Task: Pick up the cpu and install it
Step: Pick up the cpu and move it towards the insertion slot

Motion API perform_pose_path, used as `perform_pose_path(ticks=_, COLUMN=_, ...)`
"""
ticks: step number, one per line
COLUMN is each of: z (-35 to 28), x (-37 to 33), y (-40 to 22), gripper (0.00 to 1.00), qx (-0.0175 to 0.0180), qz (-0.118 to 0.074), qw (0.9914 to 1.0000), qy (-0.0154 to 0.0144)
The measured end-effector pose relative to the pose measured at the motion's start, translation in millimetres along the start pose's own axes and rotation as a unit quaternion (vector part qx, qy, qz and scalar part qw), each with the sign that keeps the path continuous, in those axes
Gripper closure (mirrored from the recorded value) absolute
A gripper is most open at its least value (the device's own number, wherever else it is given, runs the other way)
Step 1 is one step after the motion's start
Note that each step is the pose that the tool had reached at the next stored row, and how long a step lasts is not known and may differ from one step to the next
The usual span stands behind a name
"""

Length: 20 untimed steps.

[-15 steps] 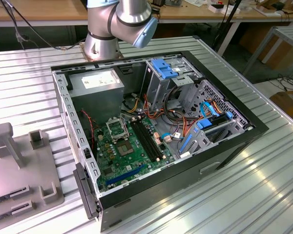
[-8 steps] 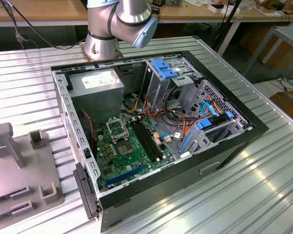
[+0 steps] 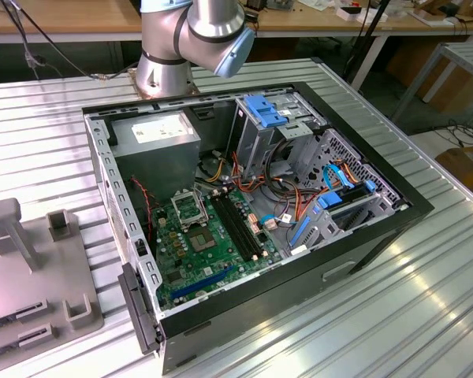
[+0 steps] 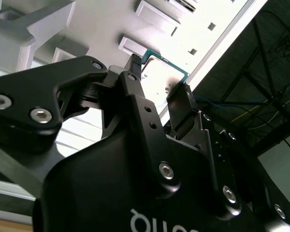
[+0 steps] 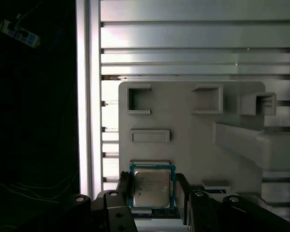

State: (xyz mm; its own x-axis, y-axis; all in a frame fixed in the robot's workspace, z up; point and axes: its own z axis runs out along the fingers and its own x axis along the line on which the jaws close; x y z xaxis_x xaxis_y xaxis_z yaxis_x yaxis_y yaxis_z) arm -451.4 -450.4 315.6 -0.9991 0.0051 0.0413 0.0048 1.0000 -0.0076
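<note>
Two black fingers (image 5: pixel 124 188) of the end effector (image 5: pixel 153 180) are clenched on the one cpu (image 5: pixel 152 189) by its two side edges, over the single grey holder tray (image 5: pixel 183 145) on the worktop (image 3: pixel 39 118). Pick-up looks done or nearly so; installing remains, since the one open computer case (image 3: pixel 410 209), toward the exterior view's right, shows its one socket (image 3: pixel 191 209) seemingly empty

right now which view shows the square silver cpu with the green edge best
The first wrist view: the silver green-edged cpu faces the camera squarely, clamped in the gripper. The second wrist view catches one tilted corner past the black fingers. The exterior view takes in the open black computer case instead.
</note>
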Motion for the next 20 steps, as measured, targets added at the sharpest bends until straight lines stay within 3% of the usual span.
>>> perform_pose_path(ticks=4, z=0.0, x=0.0, y=0.0, gripper=0.53, qx=-0.0020, qz=0.000, qw=1.00000, qy=0.0000)
perform_pose_path(ticks=20, z=-3.6, x=0.2, y=-0.1, gripper=0.53, qx=-0.0020, qz=0.000, qw=1.00000, qy=0.0001)
